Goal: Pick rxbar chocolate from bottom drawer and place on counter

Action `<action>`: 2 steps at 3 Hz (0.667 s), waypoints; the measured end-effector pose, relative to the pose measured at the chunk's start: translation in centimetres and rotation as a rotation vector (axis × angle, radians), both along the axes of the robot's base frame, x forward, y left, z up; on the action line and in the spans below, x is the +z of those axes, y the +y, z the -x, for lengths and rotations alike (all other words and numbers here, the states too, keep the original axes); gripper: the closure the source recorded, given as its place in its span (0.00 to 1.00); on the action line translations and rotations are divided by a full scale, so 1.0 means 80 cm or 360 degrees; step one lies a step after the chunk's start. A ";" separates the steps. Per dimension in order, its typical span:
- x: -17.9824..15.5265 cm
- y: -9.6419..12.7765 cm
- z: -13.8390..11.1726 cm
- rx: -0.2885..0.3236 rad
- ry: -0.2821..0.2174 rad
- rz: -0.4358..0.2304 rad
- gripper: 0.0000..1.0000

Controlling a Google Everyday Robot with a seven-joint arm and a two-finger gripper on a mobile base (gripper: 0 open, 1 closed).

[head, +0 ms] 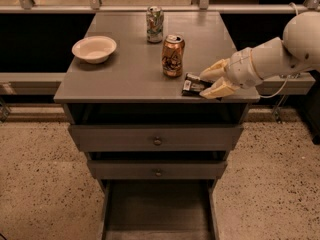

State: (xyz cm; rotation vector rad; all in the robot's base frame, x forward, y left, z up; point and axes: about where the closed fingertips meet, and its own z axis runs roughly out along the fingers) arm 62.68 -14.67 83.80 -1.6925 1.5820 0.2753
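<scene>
Straddling flat black rxbar chocolate [192,85] on smooth grey table [125,76], your jaws; can't tell if clenched.

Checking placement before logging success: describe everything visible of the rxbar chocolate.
The rxbar chocolate is a small flat black wrapper with pale lettering. It lies flat on the counter near its front right edge, close beside the copper can. The end effector sits at its right end, covering part of it; whether it grips is unclear.

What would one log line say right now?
gripper: at black snack-bar wrapper | wrapper: on grey wooden counter | bottom grey drawer: open
</scene>
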 end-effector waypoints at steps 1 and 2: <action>0.007 -0.001 0.001 0.0010 -0.0018 -0.0065 0.00; 0.022 0.001 0.006 0.0049 -0.0037 -0.0091 0.00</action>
